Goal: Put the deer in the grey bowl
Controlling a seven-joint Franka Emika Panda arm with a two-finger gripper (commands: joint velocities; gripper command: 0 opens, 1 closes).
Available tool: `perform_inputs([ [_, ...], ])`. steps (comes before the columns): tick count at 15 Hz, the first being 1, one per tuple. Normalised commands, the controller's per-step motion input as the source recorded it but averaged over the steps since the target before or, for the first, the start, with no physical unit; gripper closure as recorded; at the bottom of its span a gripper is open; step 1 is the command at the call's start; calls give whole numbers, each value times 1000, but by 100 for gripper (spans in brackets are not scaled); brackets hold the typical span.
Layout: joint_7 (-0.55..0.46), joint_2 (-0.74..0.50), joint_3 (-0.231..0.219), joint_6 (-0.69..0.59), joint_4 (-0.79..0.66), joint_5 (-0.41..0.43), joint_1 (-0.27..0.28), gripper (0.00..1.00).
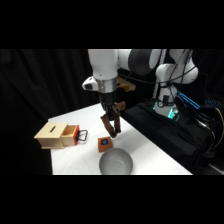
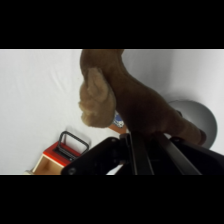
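No writing is readable. The pincer (image 1: 112,131) is clamped on the deer (image 2: 135,102), held above the worktop (image 1: 90,117). The grey bowl (image 1: 116,163) holds nothing.

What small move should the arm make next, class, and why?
Probably carry the deer a little further to above the grey bowl, then lower. The gripper holds the deer in the air, beside the cube, not yet over the bowl.

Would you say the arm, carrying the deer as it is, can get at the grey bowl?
Probably yes. The tool holds the deer above the table, and the grey bowl sits open just beyond, with only the small cube beside the path.
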Motion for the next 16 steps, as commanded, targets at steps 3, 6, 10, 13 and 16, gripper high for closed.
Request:
perform_inputs([
  [3, 99, 289, 76, 23, 332, -114, 108, 97],
  [6, 88, 406, 15, 98, 399, -173, 81, 97],
  [10, 42, 404, -25, 60, 411, -120, 70, 97],
  [13, 34, 335, -12, 10, 363, -46, 111, 97],
  [16, 74, 269, 4, -6, 302, -47, 154, 97],
])
